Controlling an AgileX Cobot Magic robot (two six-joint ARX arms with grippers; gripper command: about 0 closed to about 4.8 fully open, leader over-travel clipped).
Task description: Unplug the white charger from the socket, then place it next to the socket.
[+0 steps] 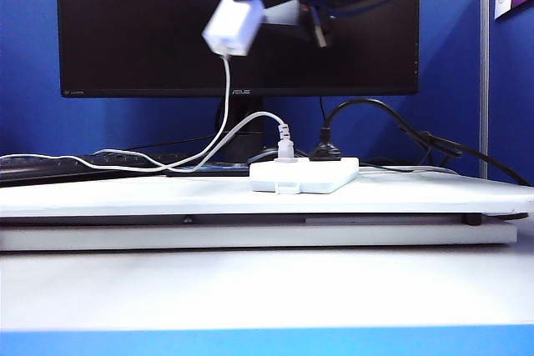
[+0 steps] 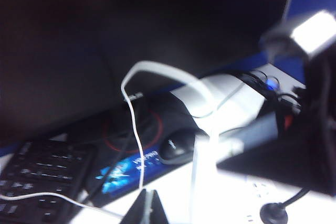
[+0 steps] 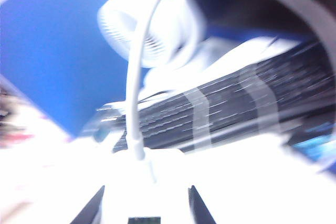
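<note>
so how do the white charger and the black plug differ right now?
The white charger is unplugged, held up in front of the monitor by the right gripper; the black plug sits in the socket. The charger is a white block with a thin white cable; the plug is low, black, with a thick black cord. Both cables trail off across the desk.

The right gripper hangs high in the exterior view, its dark blue-lit arm reaching in from the upper right. Its two dark fingers clamp either side of the white charger, which tilts in the grip. The left gripper shows only two dark fingertips pressed together.
</note>
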